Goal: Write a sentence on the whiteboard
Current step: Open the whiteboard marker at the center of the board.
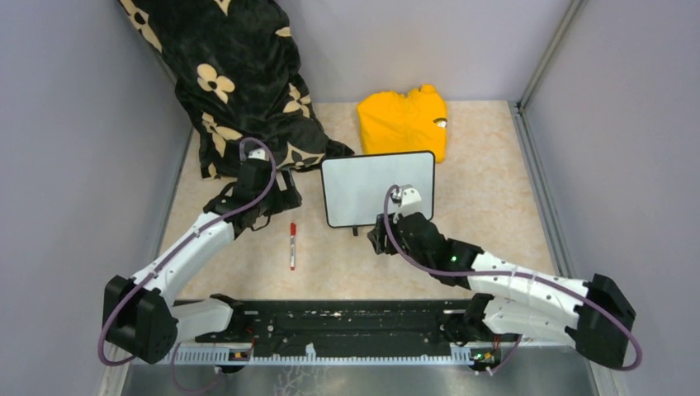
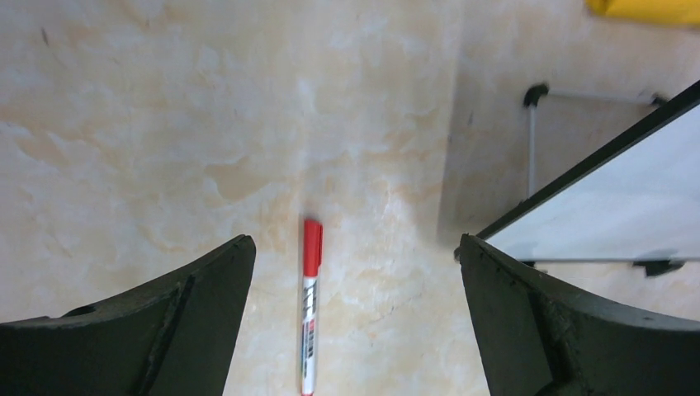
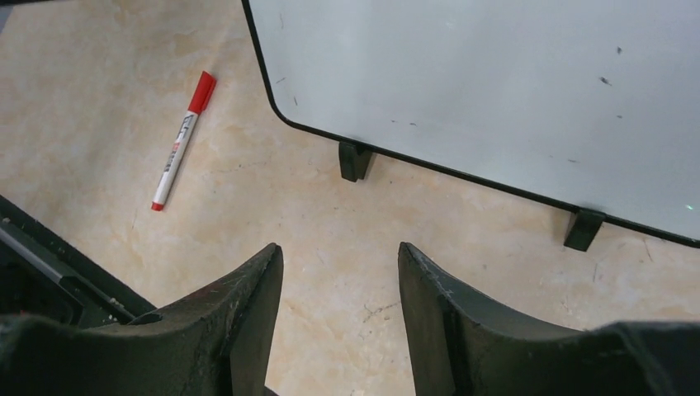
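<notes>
From above, my right arm point(image 1: 429, 239) hid part of the near edge of the whiteboard point(image 1: 363, 186). Both wrist views cut the board off; what the small dark specks point(image 3: 607, 81) on it were, I could not tell.

Red-capped marker point(image 1: 292, 245) on the table point(image 1: 495, 214) — yellow garment point(image 1: 402, 122), black floral cloth point(image 1: 239, 82) behind.

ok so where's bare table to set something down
Widest bare table is right of the whiteboard, out to the right wall. A smaller strip runs between the marker and the black rail at the near edge. Crowded: back left under the flowered cloth, and behind the whiteboard, where the yellow garment lies.
</notes>
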`<act>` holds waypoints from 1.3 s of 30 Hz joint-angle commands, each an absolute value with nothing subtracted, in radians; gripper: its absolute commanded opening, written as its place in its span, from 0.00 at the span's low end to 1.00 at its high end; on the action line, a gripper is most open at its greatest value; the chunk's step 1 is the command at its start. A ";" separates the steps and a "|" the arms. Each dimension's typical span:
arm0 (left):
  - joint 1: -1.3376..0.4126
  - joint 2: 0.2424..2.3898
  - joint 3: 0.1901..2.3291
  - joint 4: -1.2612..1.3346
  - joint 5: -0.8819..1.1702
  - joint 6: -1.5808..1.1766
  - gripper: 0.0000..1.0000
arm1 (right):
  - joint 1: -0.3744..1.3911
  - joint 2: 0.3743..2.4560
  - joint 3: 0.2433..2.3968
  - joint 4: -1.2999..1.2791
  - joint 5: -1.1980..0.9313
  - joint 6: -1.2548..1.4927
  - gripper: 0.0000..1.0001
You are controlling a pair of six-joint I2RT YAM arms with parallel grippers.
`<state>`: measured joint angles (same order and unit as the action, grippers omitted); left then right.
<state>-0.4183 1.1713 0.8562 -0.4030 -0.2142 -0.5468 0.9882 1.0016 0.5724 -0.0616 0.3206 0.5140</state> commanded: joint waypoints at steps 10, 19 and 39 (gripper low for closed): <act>-0.416 1.339 0.812 -0.572 -0.051 -0.487 0.89 | 0.999 0.751 0.459 -0.152 0.352 0.580 0.51; -0.416 1.520 0.838 -0.531 -0.021 -0.473 0.65 | 0.999 0.746 0.477 -0.177 0.339 0.569 0.50; -0.483 1.675 0.849 -0.603 -0.154 -0.480 0.44 | 0.999 0.708 0.486 -0.217 0.362 0.565 0.49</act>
